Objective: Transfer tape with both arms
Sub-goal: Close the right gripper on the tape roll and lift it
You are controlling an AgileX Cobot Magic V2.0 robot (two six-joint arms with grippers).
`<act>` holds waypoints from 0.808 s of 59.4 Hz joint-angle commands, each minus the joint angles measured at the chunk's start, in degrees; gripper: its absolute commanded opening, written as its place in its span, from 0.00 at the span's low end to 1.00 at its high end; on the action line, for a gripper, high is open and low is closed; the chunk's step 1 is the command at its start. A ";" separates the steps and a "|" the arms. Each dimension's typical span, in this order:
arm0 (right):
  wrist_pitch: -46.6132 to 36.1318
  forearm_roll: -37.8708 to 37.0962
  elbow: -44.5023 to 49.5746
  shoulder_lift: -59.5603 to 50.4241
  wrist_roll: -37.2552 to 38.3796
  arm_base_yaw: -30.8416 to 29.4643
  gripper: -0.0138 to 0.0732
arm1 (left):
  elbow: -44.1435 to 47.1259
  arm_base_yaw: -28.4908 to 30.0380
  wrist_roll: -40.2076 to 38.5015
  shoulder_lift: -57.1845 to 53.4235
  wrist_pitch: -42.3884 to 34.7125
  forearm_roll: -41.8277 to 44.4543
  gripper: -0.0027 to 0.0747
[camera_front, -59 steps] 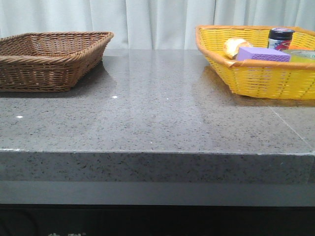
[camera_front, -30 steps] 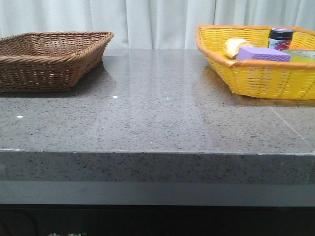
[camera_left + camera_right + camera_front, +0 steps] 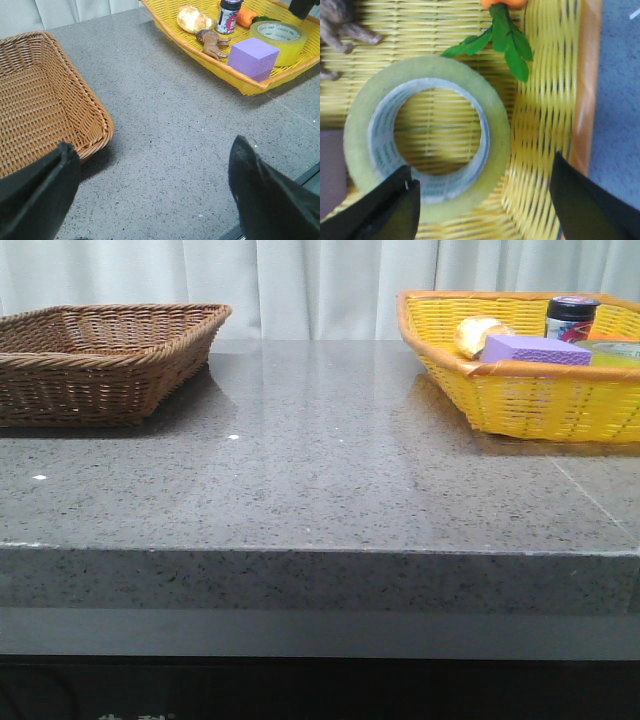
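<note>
Tape (image 3: 427, 137) lying flat in the yellow basket (image 3: 200, 55) at the far right of the table (image 3: 320, 480), just beside the purple block (image 3: 254, 58), with a toy carrot (image 3: 502, 30) close by. Right gripper (image 3: 482, 202) poised directly above the roll, fingers spread wide, one over its rim, the other over the basket wall; nothing held. Left gripper (image 3: 155, 195) likewise spread and holding nothing, hovering over bare table near the brown basket (image 3: 40, 105) at far left. Step in hand, apparently: the first pick. Next, probably: lower, close across the roll's wall, lift clear for a handover.
</note>
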 commanded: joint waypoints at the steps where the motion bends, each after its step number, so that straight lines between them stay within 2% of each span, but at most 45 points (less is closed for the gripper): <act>1: 1.38 0.16 -3.77 -0.22 -1.20 -0.34 0.79 | -2.17 -0.56 0.07 0.00 -4.60 -0.28 0.81; 17: 0.07 3.20 -5.92 5.22 -3.33 -0.34 0.70 | -2.17 -0.56 0.07 0.00 -4.60 -0.28 0.81; 41: -1.68 3.58 -5.86 8.98 -5.56 -0.29 0.69 | -2.17 -0.56 0.07 0.00 -4.37 -0.28 0.81; 48: -0.82 3.93 -5.86 9.79 -5.73 -0.29 0.59 | -2.17 -0.56 0.07 0.00 -4.37 -0.28 0.81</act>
